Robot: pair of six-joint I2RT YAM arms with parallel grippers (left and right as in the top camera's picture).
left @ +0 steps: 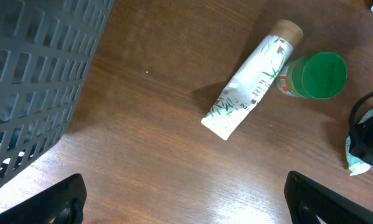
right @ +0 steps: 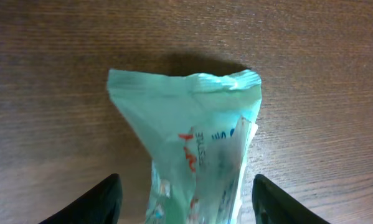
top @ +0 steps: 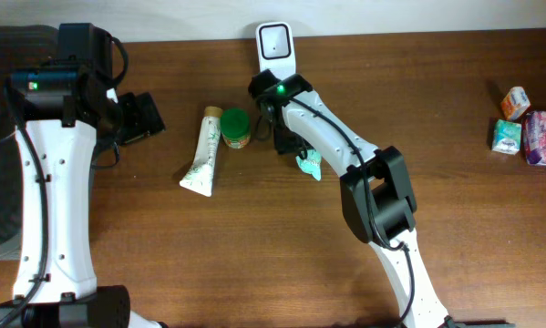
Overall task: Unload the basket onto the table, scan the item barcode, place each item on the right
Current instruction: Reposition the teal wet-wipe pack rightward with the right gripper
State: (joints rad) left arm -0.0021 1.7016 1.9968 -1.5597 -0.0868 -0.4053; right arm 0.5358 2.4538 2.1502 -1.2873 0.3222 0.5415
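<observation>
A teal plastic packet (right: pixel 192 124) with red and blue print lies on the wooden table, one crimped end pointing away from the right wrist camera. My right gripper (right: pixel 186 199) straddles it, open, with a gap between each finger and the packet. From overhead the packet (top: pixel 311 165) pokes out from under the right gripper (top: pixel 295 146), just below the white barcode scanner (top: pixel 274 41) at the table's back edge. My left gripper (top: pixel 145 116) hovers at the far left, open and holding nothing (left: pixel 186 199).
A white tube (top: pixel 202 152) with a tan cap lies left of the packet, and a green-lidded jar (top: pixel 236 128) touches its cap end. A dark grey basket (left: pixel 30 81) stands at the left edge. More small packets (top: pixel 528 128) sit at the far right.
</observation>
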